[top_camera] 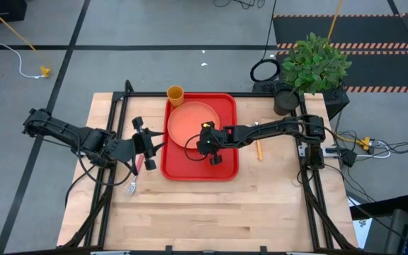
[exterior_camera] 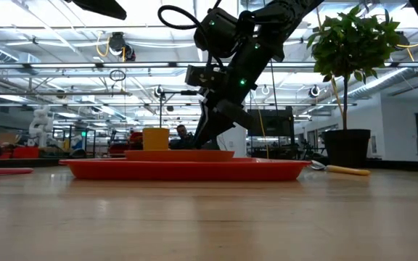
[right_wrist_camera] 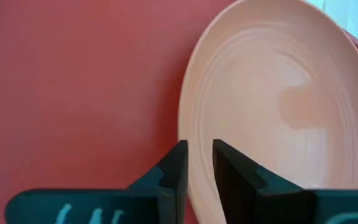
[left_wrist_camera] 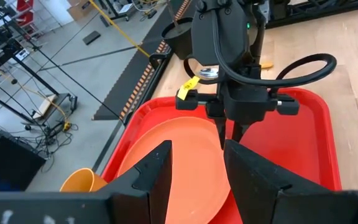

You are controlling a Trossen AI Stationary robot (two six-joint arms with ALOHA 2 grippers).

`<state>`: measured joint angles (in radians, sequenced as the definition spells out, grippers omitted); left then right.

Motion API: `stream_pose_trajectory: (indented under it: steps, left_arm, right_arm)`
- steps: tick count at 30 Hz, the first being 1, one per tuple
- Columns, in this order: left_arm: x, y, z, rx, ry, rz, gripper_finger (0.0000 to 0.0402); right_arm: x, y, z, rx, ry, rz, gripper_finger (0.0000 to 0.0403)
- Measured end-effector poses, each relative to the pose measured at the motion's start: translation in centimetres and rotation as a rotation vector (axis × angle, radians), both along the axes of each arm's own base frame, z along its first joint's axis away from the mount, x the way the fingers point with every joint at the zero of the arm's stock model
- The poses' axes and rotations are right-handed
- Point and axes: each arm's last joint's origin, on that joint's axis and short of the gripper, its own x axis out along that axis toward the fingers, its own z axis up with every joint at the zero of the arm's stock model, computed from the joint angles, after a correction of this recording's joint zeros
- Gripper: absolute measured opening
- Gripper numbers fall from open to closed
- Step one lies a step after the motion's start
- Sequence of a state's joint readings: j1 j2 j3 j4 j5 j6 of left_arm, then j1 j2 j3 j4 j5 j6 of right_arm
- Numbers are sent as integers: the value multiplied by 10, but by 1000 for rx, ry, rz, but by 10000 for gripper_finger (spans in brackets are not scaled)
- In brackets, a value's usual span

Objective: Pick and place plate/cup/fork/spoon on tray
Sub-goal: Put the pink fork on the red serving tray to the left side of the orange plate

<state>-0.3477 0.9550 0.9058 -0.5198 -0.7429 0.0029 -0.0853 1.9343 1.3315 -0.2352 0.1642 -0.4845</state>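
The salmon-orange plate (top_camera: 190, 122) lies flat in the red tray (top_camera: 222, 166), toward its far left. My right gripper (top_camera: 205, 144) points down at the plate's near right rim and is opening. My left gripper (top_camera: 151, 142) hovers open and empty just left of the tray. The orange-yellow cup (top_camera: 176, 94) stands in the tray's far left corner. The fork (top_camera: 137, 168), with its pink handle, lies on the table left of the tray. The spoon (top_camera: 258, 149), with its orange handle, lies right of the tray. My right gripper (right_wrist_camera: 199, 163) has let go of the plate's rim (right_wrist_camera: 190, 146), one finger (right_wrist_camera: 176, 168) outside over the tray floor and one (right_wrist_camera: 232, 171) inside the plate. The fingers come from above, pointing down. The plate (exterior_camera: 180, 154) lies level on the tray.
A potted plant (top_camera: 310, 67) in a black pot (top_camera: 285, 100) stands at the table's far right corner. Bare wooden table (top_camera: 204, 212) lies toward the near edge. In the left wrist view my open left gripper (left_wrist_camera: 197, 168) faces the right arm (left_wrist_camera: 232, 74) across the plate.
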Motion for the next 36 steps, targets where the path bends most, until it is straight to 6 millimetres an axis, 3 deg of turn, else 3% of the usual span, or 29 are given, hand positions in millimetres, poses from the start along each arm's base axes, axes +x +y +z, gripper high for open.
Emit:
stream_pose_trajectory:
  steps: [6, 14, 18, 24, 28, 33, 36]
  left_arm:
    - [0, 0, 0, -5, -2, 3, 150]
    - [0, 3, -1, -137, -71, 88, 149]
    - [0, 4, -6, -223, -84, 171, 149]
    - [3, 3, -35, -386, 37, 362, 149]
    - [2, 5, -57, -555, 166, 601, 149]
    - [1, -2, -84, -763, 400, 902, 149]
    - [5, -12, -97, -816, 521, 968, 149]
  right_arm:
    - [-7, 10, 19, 47, -25, -38, 73]
    - [-36, 44, 59, 109, 2, -23, 73]
    - [-55, 59, 69, 130, -13, -4, 73]
    - [-96, 71, 66, 110, -18, 71, 73]
    - [-122, 68, 69, 36, -52, 134, 73]
    - [-144, 60, 86, -158, -187, 93, 73]
    - [-155, 57, 100, -223, -261, 85, 73]
